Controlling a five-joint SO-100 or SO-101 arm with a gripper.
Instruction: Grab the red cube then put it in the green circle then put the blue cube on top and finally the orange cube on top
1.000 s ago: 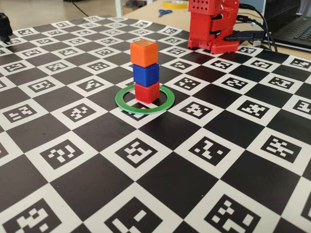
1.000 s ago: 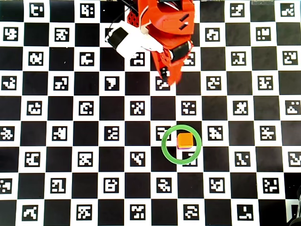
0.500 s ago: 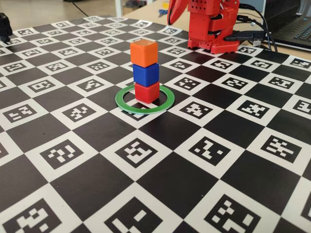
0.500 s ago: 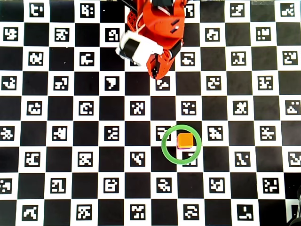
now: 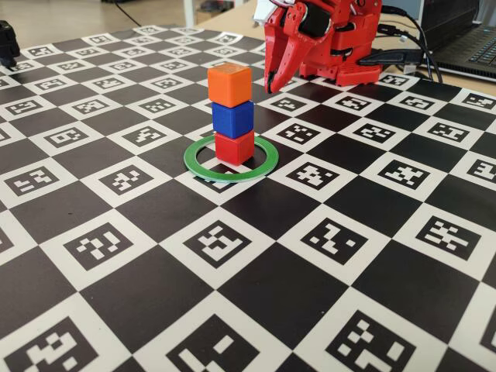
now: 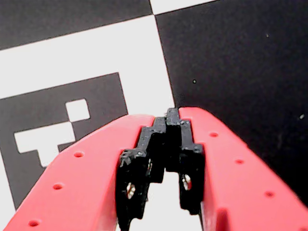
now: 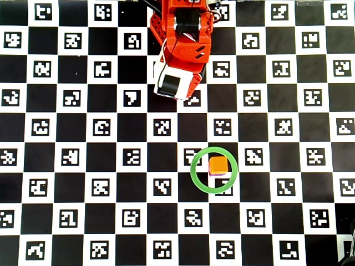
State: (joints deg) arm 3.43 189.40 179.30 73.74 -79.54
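Standing in green circle [image 5: 231, 161]: red [image 5: 234, 146], blue [image 5: 232, 118], orange cube [image 5: 229, 84] stacked; fingers [image 6: 166, 126] clenched, empty

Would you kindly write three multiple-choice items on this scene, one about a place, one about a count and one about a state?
1. Where does the red cube sit?
A. Inside the green circle
B. Beside the circle
C. In the gripper

2. How many cubes are stacked?
A. One
B. Two
C. Three

3. How is the gripper?
A. Shut on the orange cube
B. Shut and empty
C. Wide open

Answers:
1. A: the fixed view shows the ring around the red cube.
2. C: the blue cube sits on the red one, with the orange cube on top.
3. B: in the wrist view the fingertips meet with nothing between them.
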